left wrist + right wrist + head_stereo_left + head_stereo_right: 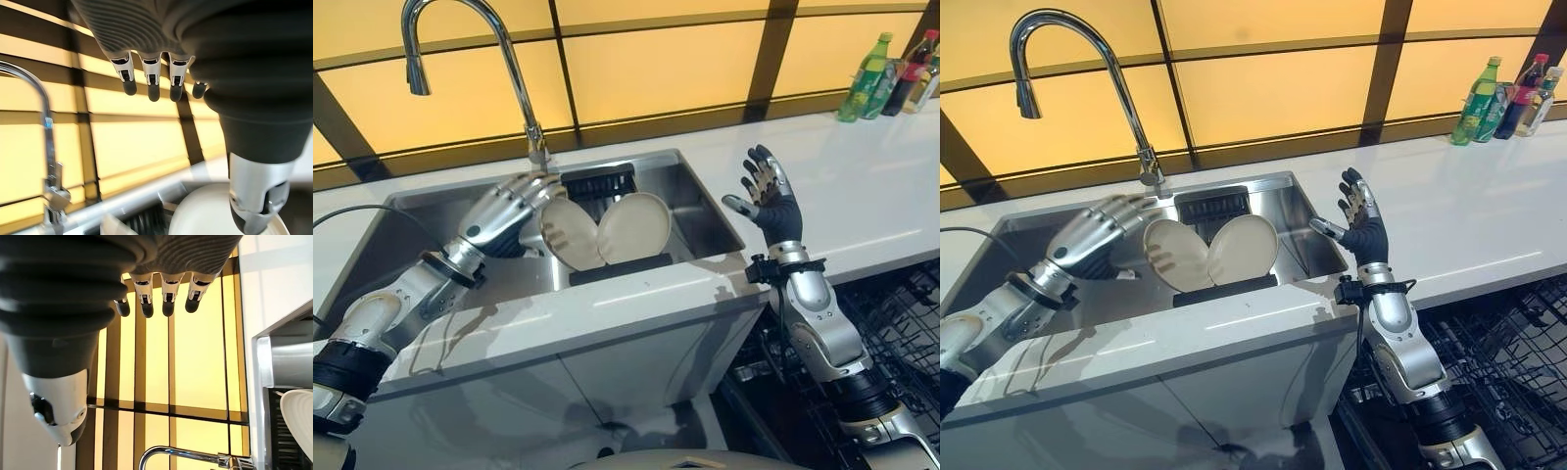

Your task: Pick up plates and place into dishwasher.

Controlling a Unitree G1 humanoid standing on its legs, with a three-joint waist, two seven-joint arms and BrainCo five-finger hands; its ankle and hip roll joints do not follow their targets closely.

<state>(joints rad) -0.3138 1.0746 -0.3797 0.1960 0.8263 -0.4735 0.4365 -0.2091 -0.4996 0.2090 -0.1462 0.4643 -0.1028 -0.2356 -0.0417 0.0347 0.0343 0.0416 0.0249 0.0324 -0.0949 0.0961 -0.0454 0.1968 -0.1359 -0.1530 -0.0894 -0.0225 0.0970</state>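
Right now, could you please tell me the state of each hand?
Left hand: open, fingers reaching over the left plate in the sink.
Right hand: open, raised above the counter, holding nothing.

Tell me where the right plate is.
The right plate stands on edge in the black rack inside the sink, leaning beside the left plate, which the left hand is reaching; the open right hand hovers over the counter.

Two plates (pixel 607 230) stand in the sink (pixel 700 211), faucet (pixel 489 59) behind, bottles (pixel 891 78) far right.
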